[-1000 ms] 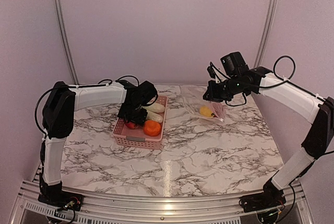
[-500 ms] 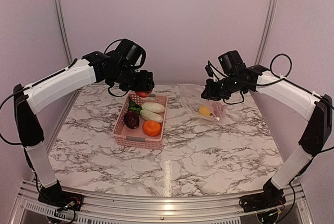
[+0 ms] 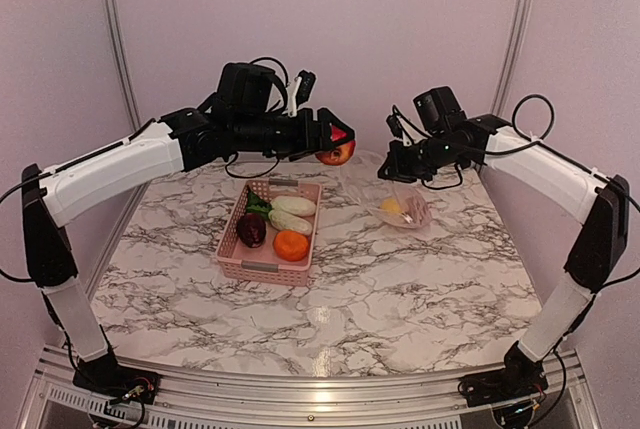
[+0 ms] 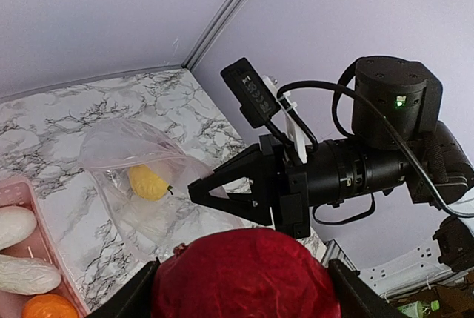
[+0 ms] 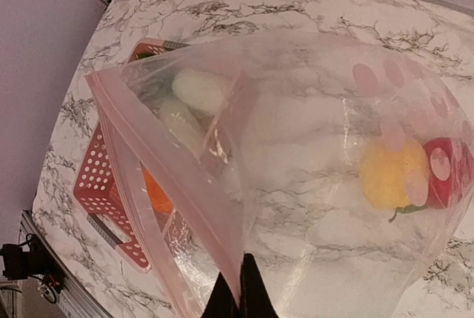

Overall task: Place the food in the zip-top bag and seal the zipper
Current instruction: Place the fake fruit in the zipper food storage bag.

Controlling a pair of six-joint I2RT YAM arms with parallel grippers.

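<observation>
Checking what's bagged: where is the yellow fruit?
Top view, right side: the yellow fruit lies inside the zip-top bag, whose edge the right tool pinches.

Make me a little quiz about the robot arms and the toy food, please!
1. True or false: the left gripper holds a red toy fruit up in the air.
2. Pick one: which lies inside the zip-top bag? A) the yellow food B) the orange food C) the purple food
3. Count: how many white foods lie in the pink basket?

Key: 1 true; 2 A; 3 two.
</observation>
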